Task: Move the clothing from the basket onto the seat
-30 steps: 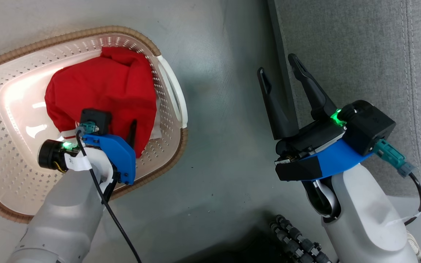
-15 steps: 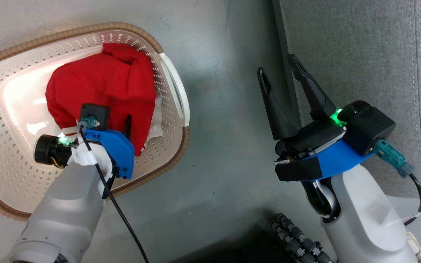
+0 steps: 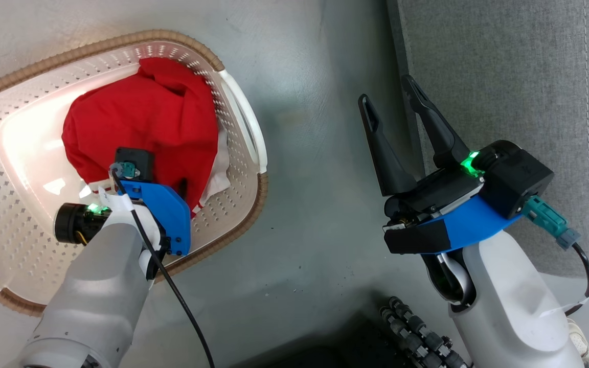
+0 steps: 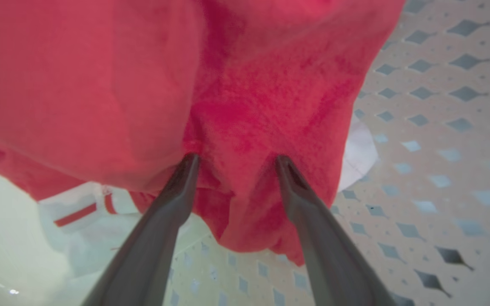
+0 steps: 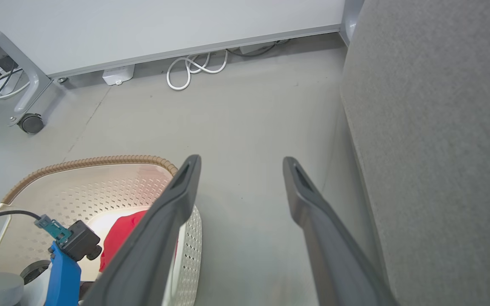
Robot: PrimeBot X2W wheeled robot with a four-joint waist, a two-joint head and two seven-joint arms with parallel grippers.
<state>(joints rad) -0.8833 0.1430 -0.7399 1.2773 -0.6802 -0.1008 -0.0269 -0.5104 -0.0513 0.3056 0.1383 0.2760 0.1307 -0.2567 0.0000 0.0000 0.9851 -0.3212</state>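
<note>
left gripper state: my left gripper (image 4: pixel 234 159) is spread, not clamped. Both tips are pushed into red fabric, which bulges into the gap between them.
left gripper place: inside the basket (image 3: pixel 95 45), at the near edge of the pile, fingers pointing down into it.
clothing: the clothing (image 3: pixel 141 117) is a rumpled red heap lying in the basket, filling its far-right part, with its right side against the perforated wall.
white piece: a white piece with red stripes (image 4: pixel 83 212) sticks out from under the red cloth, left of my left finger in the wrist view. More white shows at the heap's near-right edge in the head view.
handle: the white loop handle (image 3: pixel 243 120) sits on the basket's right rim, just right of the heap.
right gripper state: my right gripper (image 3: pixel 387 92) is released, fingers wide apart with nothing between them.
right gripper place: in the air over the floor (image 3: pixel 315 153), just beside the seat's left edge and well right of the basket.
seat: the seat (image 3: pixel 504 76) is grey upholstery on the right, stitched seams visible. No cloth on the part I can see.
basket place: on the floor at left, apart from the seat with a strip of bare floor between.
far side: a white cable (image 5: pixel 194 68) is coiled on the floor at the foot of the wall (image 5: pixel 164 25).
</note>
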